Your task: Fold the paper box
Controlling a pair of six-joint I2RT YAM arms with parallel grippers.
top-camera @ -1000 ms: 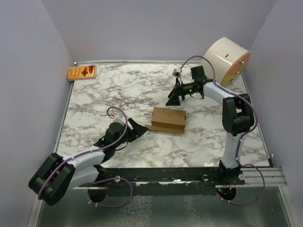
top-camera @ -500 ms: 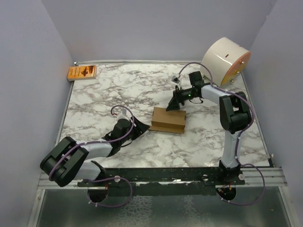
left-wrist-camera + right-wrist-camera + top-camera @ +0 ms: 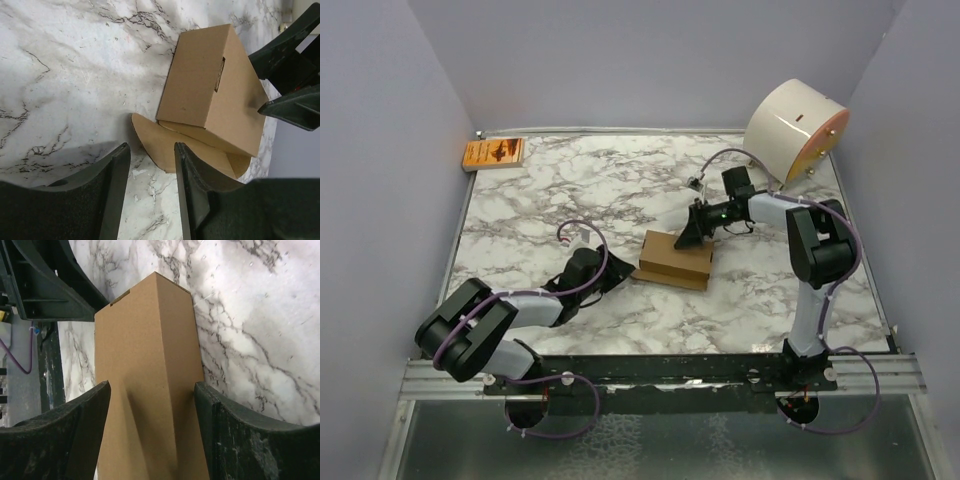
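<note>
The paper box (image 3: 675, 258) is a small brown carton lying at the middle of the marble table, with a rounded flap (image 3: 160, 145) spread flat at its left end. My left gripper (image 3: 618, 277) is open and low at that end, and in the left wrist view its gripper (image 3: 150, 155) has the flap's edge just ahead of the jaws. My right gripper (image 3: 686, 238) is open over the box's far edge. In the right wrist view its gripper (image 3: 152, 390) straddles the box (image 3: 150, 340); I cannot tell whether it touches.
A small orange printed packet (image 3: 493, 153) lies at the far left corner. A big white cylinder (image 3: 797, 130) stands at the far right corner, behind the right arm. Grey walls close in the table on three sides.
My right gripper has moved nearer and down onto the box's far edge. My left arm has reached further toward the box's left flap. The box has barely shifted.
</note>
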